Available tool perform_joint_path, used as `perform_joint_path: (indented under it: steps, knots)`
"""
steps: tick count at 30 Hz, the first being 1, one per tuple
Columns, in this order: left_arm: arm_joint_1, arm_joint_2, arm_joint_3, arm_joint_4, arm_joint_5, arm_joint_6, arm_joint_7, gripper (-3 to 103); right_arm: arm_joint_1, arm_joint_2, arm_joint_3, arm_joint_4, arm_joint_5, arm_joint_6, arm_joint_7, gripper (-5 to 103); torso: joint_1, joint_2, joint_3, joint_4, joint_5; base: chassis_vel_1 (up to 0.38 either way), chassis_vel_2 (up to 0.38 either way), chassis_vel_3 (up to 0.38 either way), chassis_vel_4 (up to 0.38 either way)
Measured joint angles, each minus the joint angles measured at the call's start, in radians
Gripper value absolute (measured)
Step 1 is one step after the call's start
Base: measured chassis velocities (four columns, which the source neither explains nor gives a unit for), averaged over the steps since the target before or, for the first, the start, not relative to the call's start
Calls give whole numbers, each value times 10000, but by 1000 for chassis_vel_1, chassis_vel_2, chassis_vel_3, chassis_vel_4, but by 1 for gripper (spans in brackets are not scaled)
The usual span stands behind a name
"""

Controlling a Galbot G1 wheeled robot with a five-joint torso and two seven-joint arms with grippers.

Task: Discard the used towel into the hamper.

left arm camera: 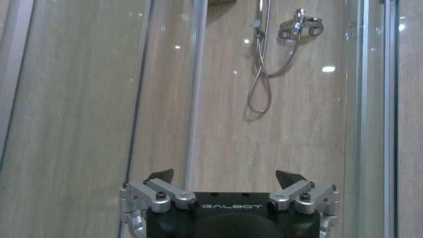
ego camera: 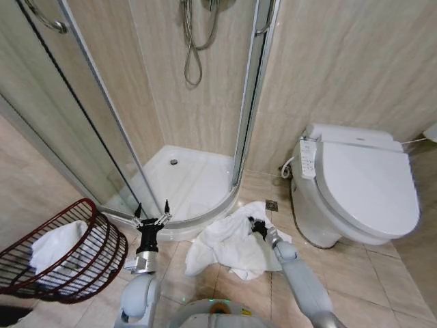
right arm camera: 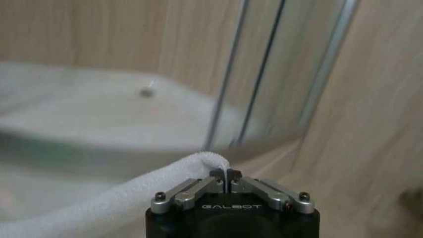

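A white used towel [ego camera: 229,244] lies crumpled on the floor tiles in front of the shower. My right gripper [ego camera: 257,226] is down on its upper right part; in the right wrist view the gripper [right arm camera: 226,174] is shut on a raised fold of the towel [right arm camera: 132,191]. The hamper [ego camera: 102,263], a dark red-brown openwork basket, lies tipped at the lower left with a white towel [ego camera: 54,246] inside. My left gripper [ego camera: 151,213] is held up between hamper and towel, open and holding nothing, with its fingers [left arm camera: 160,175] spread toward the shower wall.
A curved glass shower enclosure [ego camera: 249,89] with a white tray [ego camera: 194,181] stands straight ahead. A white toilet [ego camera: 358,184] stands to the right. A small floor drain [ego camera: 272,205] sits by the towel. Beige floor tiles lie open at the lower right.
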Motion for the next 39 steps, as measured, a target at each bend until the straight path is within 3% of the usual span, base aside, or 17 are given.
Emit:
perform_joint_path:
  steps: [6, 13, 15, 18, 19, 21, 22, 26, 27, 30, 31, 34, 35, 39]
  knots:
    - [93, 64, 0, -79, -121, -133, 1, 100, -739, -314, 188, 2458, 384, -533, 1023, 1, 0, 0, 0, 1, 1, 0, 0, 0, 0]
    - [127, 225, -73, -233, -336, -212, -5, 100, -1656, -1239, 783, 6515, 1976, -2059, 2367, 1, 0, 0, 0, 0, 3, 0, 0, 0, 0]
    - [61, 228, -86, -187, -327, -214, -5, 100, -1684, -1370, 881, 6967, 2214, -2312, 2492, 1, 0, 1, -1, -1, 1, 0, 0, 0, 0]
    - [-5, 226, -60, -101, -309, -214, -12, 100, -1635, -2012, 1177, 8469, 3421, -3386, 2933, 1, 0, 0, 0, 0, 4, 0, 0, 0, 0]
    - [-5, 226, -60, -101, -309, -214, -12, 100, -1635, -2012, 1177, 8469, 3421, -3386, 2933, 1, 0, 0, 0, 0, 4, 0, 0, 0, 0]
    - [1, 199, 3, -159, -276, -138, -12, 100, -1509, -2771, 1318, 9396, 4572, -4038, 3354, 1, 0, 0, 0, 1, 3, 0, 0, 0, 0]
    - [1, 199, 3, -159, -276, -138, -12, 100, -1509, -2771, 1318, 9396, 4572, -4038, 3354, 1, 0, 0, 0, 1, 3, 0, 0, 0, 0]
    - [48, 181, 52, -477, -308, 95, 82, 100, -1138, -4385, 1904, 10456, 6803, -4739, 4152, 1, 0, 1, 0, 0, 2, 0, 0, 0, 0]
    - [48, 181, 52, -477, -308, 95, 82, 100, -1138, -4385, 1904, 10456, 6803, -4739, 4152, 1, 0, 1, 0, 0, 2, 0, 0, 0, 0]
    - [136, 177, 48, -649, -329, 94, 261, 100, -610, -5391, 2443, 11084, 8791, -5260, 5187, 1, 0, 0, 0, 1, 0, 0, 0, 0, 0]
    - [136, 177, 48, -649, -329, 94, 261, 100, -610, -5391, 2443, 11084, 8791, -5260, 5187, 1, 0, 0, 0, 1, 0, 0, 0, 0, 0]
    - [203, 171, 28, -723, -333, 72, 310, 100, -50, -6140, 3020, 11670, 10559, -5797, 6108, 1, 0, 1, 0, 1, 1, 0, 0, 0, 0]
    - [203, 171, 28, -723, -333, 72, 310, 100, -50, -6140, 3020, 11670, 10559, -5797, 6108, 1, 0, 1, 0, 1, 1, 0, 0, 0, 0]
    - [352, 142, -12, -785, -328, -29, 318, 100, 731, -7129, 3793, 11935, 12312, -6253, 6732, 1, 0, 0, 0, -2, 0, 0, 0, 0, 0]
